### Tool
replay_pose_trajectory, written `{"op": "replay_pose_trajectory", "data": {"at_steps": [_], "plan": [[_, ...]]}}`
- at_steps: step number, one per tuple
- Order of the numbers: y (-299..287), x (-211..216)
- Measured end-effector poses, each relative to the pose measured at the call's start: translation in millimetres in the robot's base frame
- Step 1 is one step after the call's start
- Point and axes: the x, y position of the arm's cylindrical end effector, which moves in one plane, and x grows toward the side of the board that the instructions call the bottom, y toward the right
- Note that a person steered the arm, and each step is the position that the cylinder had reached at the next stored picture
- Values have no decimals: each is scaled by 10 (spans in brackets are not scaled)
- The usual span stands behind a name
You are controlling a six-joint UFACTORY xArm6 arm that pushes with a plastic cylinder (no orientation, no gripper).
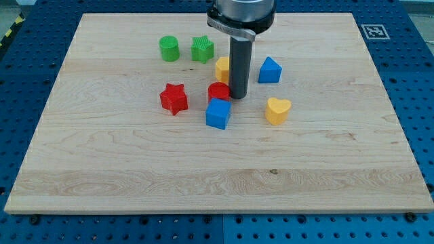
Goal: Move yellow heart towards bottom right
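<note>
My tip (238,97) has no hand to open or close. It rests on the counter (102,169), apparently touching the red block (218,91). The yellow heart (277,110) lies toward the view's lower right of it.

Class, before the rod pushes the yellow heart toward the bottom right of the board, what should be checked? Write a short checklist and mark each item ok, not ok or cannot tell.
1. yellow heart in plain sight, nothing touching it: ok.
2. my tip placed at the heart's upper left, ready to push it down and right: ok, though a gap remains.
3. Tip clear of other blocks: not ok; it stands right beside the red block.
4. Path from the heart to the board's bottom right free of blocks: ok.
5. blue block out of the tip's line to the heart: cannot tell; it lies close below.
</note>
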Motion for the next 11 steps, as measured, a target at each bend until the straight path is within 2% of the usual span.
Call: {"op": "replay_pose_trajectory", "data": {"at_steps": [2, 5, 7, 11], "plan": [[401, 249], [540, 356], [836, 375], [1546, 694]]}}
